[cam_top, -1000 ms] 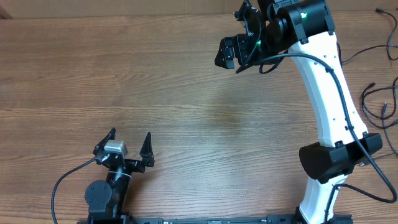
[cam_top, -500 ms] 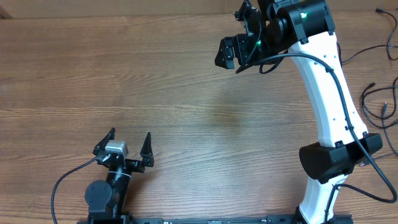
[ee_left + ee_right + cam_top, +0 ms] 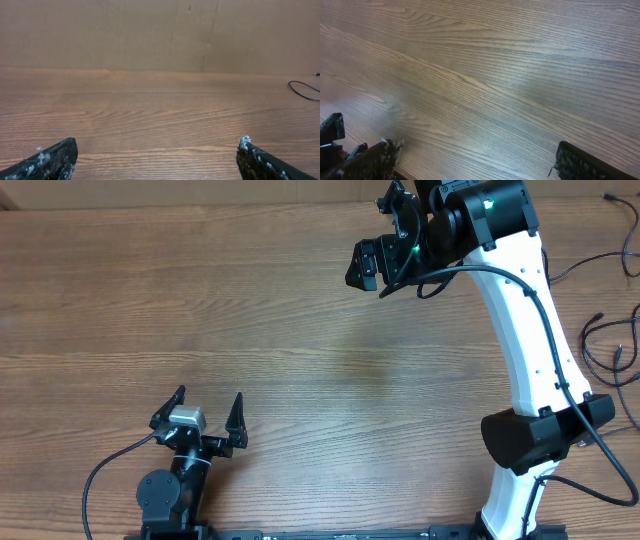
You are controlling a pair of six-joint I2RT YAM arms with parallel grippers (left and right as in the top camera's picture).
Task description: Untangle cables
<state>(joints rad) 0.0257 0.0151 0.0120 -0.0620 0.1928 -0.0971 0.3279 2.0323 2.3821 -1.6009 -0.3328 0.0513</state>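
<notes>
Seen from overhead, a wood-grain table [image 3: 300, 330] fills the frame, with two robot arms rising from its bottom edge. The left gripper [image 3: 210, 394] sits in the lower left, low over the tabletop, with its two black fingers pointing toward the top of the frame. They are spread wide apart with only bare wood between them, so it holds nothing. A thick black lead [image 3: 95, 480] belonging to that arm curves along the lower left corner. The right arm [image 3: 530, 330], a long white link with black joints, stretches from the lower right up to the top centre. There the right gripper [image 3: 370, 235] points toward the left of the frame, its fingers also spread wide and empty. The cables [image 3: 592, 340], thin black cords, lie along the right edge of the frame in loose curves and loops. One small plug end shows in the upper right corner and another at mid height on the right. They are well apart from both grippers, to the right of the white arm. In the left wrist view, the left gripper [image 3: 157, 142] shows as two worn black fingertips [image 3: 55, 157] in the bottom corners, far apart over empty wood. A plain brown wall [image 3: 150, 30] rises behind the table, and a thin curve of cable [image 3: 300, 93] lies at the right edge of the frame. In the right wrist view, the right gripper [image 3: 474, 146] likewise shows fingertips [image 3: 580, 162] in the bottom corners, wide open above bare wood grain.
</notes>
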